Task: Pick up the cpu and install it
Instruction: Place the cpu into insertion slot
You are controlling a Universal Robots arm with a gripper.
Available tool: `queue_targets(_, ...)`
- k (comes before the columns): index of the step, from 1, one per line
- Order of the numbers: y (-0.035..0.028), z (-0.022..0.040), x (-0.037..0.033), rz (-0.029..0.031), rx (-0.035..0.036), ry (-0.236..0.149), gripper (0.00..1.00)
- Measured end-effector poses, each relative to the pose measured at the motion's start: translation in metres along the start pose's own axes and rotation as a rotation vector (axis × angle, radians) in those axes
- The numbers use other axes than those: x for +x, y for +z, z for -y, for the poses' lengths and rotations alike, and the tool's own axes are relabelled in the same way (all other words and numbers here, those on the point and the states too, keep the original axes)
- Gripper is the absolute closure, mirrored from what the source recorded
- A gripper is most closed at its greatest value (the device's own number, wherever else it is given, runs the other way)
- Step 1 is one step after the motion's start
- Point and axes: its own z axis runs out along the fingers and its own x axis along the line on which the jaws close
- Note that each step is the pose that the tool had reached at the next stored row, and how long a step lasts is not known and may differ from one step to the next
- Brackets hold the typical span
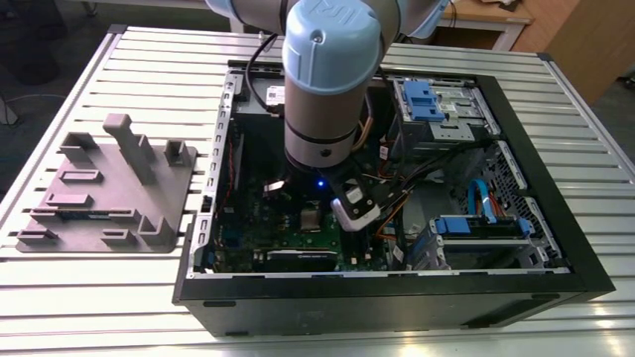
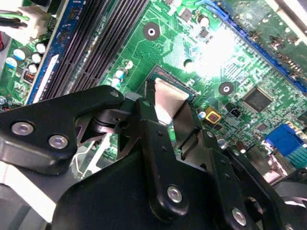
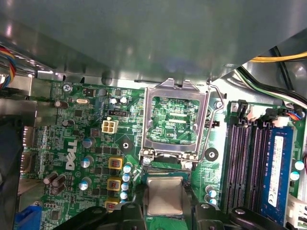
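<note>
The cpu [image 3: 164, 194], a small square chip with a silvery-beige top, sits between my black fingers [image 3: 136, 211] just at or above the open socket on the green motherboard [image 3: 86, 143]. My gripper [image 3: 168, 208] flanks it on two sides and looks shut on it. In the second wrist view the cpu [image 2: 169, 96] shows between the two fingertips of the gripper [image 2: 169, 108], over the socket's dark rim. The socket's silver frame [image 3: 175, 120] is flipped up beside it. In the exterior view the gripper [image 1: 315, 212] reaches down inside the open computer case [image 1: 397, 290].
A grey plastic tray [image 1: 100, 186] lies on the slatted table to the exterior view's left of the case. Black memory slots [image 3: 247, 158] and a blue memory stick [image 3: 276, 167] with a white label run beside the socket. Cables [image 3: 278, 72], blue drive bays [image 1: 427, 100] and the case walls crowd the arm.
</note>
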Motion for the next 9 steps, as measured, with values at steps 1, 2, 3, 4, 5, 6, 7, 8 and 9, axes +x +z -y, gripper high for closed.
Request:
queue_targets(1,0.0,0.0,0.0001,-0.0001,0.0003,0.0,0.58)
queue_targets(2,0.0001,0.0,0.0001,-0.0002,0.0002,0.0,0.58)
queue_targets(3,0.0,0.0,0.0001,-0.0002,0.0003,0.0,0.58)
queue_targets(4,0.0001,0.0,0.0001,-0.0002,0.0003,0.0,0.58)
queue_targets(5,0.0001,0.0,0.0001,-0.0002,0.0003,0.0,0.58)
queue_targets(6,0.0003,0.0,0.0001,-0.0002,0.0003,0.0,0.58)
queue_targets(7,0.0003,0.0,0.0003,-0.0002,0.0003,0.0,0.58)
queue_targets(8,0.0003,-0.0001,0.0006,-0.0001,0.0003,0.0,0.58)
queue_targets(9,0.0003,-0.0001,0.001,-0.0001,0.0002,0.0,0.58)
